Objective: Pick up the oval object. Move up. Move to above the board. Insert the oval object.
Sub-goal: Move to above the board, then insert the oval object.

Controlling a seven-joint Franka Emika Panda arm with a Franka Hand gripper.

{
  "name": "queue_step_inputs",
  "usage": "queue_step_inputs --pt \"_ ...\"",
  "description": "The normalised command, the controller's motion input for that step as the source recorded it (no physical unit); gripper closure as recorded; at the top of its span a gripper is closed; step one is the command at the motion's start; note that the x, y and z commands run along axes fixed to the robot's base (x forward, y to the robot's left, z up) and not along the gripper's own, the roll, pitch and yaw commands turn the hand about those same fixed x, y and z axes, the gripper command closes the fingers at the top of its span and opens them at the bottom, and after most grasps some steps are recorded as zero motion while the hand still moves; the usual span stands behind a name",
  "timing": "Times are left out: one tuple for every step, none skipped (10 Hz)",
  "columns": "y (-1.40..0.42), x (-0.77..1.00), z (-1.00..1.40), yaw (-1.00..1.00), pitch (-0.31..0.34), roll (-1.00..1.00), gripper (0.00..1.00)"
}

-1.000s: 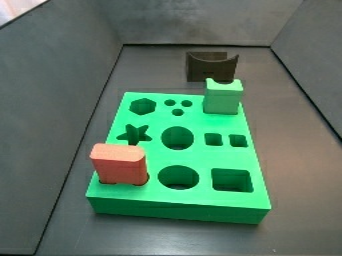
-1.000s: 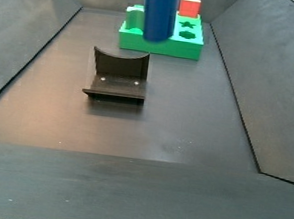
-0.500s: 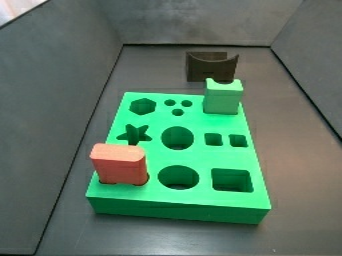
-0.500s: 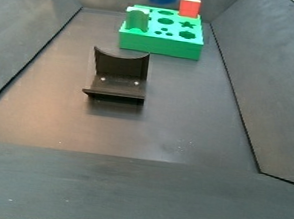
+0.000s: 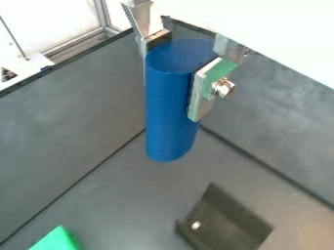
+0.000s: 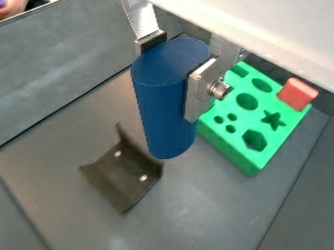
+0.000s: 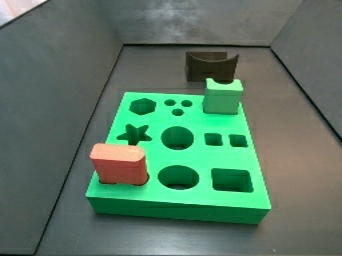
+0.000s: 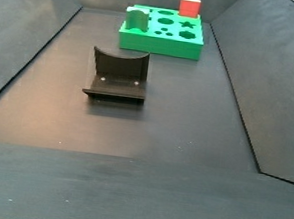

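In both wrist views my gripper (image 5: pixel 181 63) (image 6: pixel 177 68) is shut on the oval object, a tall blue peg (image 5: pixel 170 103) (image 6: pixel 163 98). The peg hangs upright, well above the dark floor. The silver fingers (image 5: pixel 209 83) (image 6: pixel 202 86) clamp its upper part. The bright green board (image 6: pixel 255 125) with cut-out holes lies off to one side below the peg. The board also shows in both side views (image 7: pixel 174 206) (image 8: pixel 165 46). Neither the gripper nor the peg shows in the side views.
The dark fixture (image 6: pixel 124 176) (image 5: pixel 225 220) (image 8: pixel 116 75) (image 7: pixel 210 65) stands on the floor below the peg. A red rounded block (image 7: pixel 118 165) (image 8: pixel 191 6) (image 6: pixel 299 93) and a green cube (image 7: pixel 223 96) (image 8: pixel 138 22) sit on the board. Sloped grey walls enclose the floor.
In a side view the blue peg stood in front of the board a second ago. It has risen out of the top of that view. The board and blocks have not moved.
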Motion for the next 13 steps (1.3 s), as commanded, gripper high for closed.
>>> queue_step_inputs --pt "-1.00 -0.18 0.04 0.03 -0.019 0.02 1.00" --pt "-1.00 -0.18 0.05 0.01 -0.019 0.02 1.00" --pt "-1.00 -0.19 0.05 0.01 -0.016 0.01 1.00" --pt "-1.00 -0.19 0.05 0.01 -0.010 0.00 1.00" --pt "-1.00 -0.19 0.05 0.01 -0.006 0.00 1.00" --pt "-1.00 -0.19 0.05 0.01 0.000 -0.01 1.00" --pt "-1.00 -0.20 0.05 0.01 0.002 -0.01 1.00" --pt "-1.00 -0.20 0.06 0.01 0.004 0.01 1.00" --pt "-0.83 -0.16 0.07 0.01 0.011 0.00 1.00" --pt "-0.55 -0.10 0.06 0.00 0.018 0.00 1.00" --pt "-0.33 -0.04 0.04 0.01 0.028 -0.01 1.00" --pt "-0.20 -0.01 0.03 0.01 0.035 -0.01 1.00" --pt "-0.08 0.00 -0.12 0.00 -0.030 0.00 1.00"
